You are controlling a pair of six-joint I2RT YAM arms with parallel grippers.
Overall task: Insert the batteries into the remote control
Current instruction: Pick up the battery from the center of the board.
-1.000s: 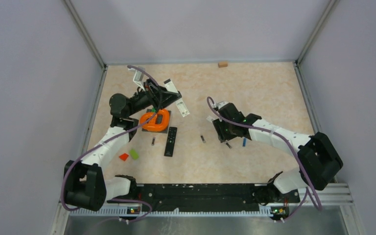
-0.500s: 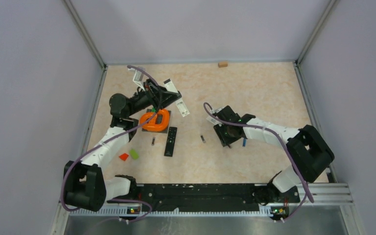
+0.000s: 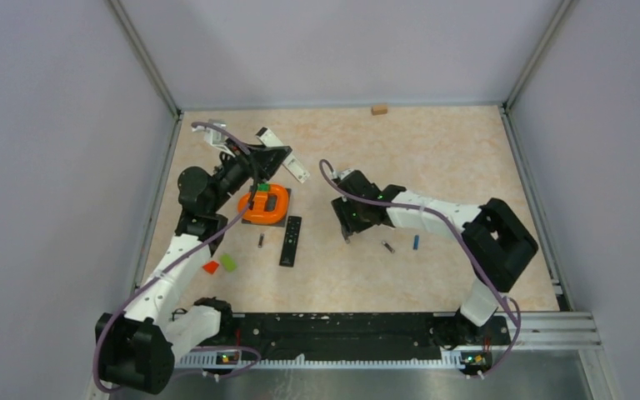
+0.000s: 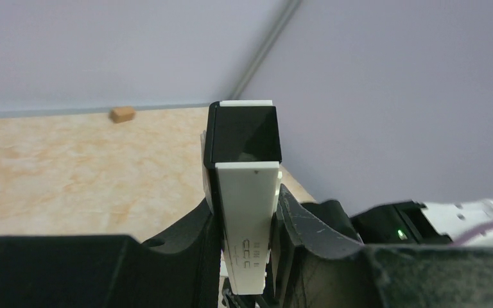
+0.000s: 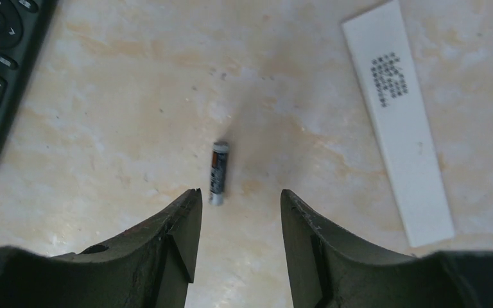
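White plastic remote control (image 4: 246,192), a flat slab with a glossy black end, is clamped narrowly between the left fingers (image 4: 295,221) and held above the desk (image 3: 433,158). Nothing is judged loaded yet. A small dark cylindrical battery (image 5: 218,172) is framed, ungripped, by the parted right fingers (image 5: 181,224) on the marbled surface. A second dark battery (image 3: 388,247) and a blue battery (image 3: 416,242) lie loose nearby.

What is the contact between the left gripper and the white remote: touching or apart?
Touching. The left wrist view shows the white remote clamped in the left gripper, with a finger pressed against each side and no gap.
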